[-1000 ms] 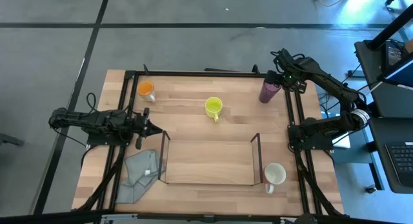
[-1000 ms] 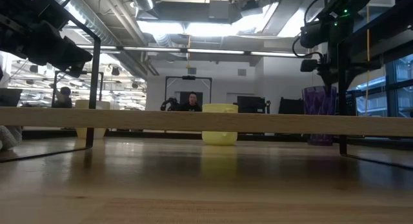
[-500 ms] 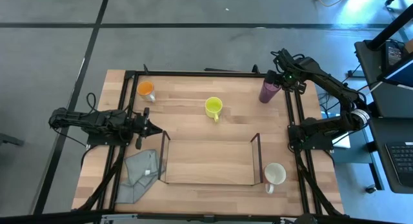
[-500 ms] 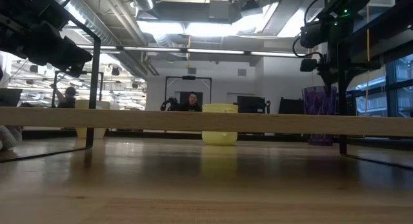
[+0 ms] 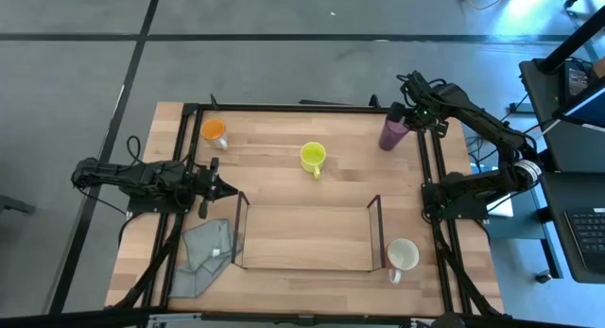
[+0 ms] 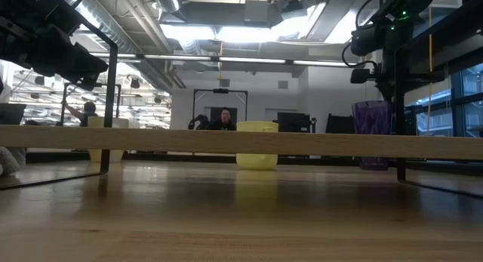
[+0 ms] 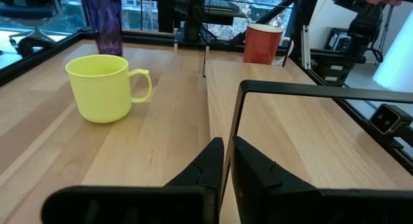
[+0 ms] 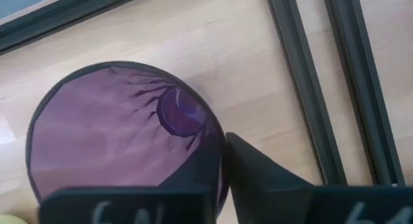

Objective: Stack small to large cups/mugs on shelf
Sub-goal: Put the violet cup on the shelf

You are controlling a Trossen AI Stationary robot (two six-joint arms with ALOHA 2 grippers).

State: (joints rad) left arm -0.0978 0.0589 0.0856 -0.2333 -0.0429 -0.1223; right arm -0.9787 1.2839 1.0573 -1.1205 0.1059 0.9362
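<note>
Four cups off the shelf (image 5: pixel 304 237); right hand (image 5: pixel 405 117) seemingly clamps the purple tumbler (image 5: pixel 391 135) rim beyond it—lift next.

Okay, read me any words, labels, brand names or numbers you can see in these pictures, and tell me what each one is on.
No readable text anywhere.
yellow mug, purple tumbler, orange cup, white mug: no print or logo visible.
shelf: no label.
Room behind the table: nothing legible.

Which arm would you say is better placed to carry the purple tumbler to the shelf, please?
Right. The right gripper is at the purple tumbler, one finger inside its rim. The left gripper waits, shut, beside the shelf.
</note>
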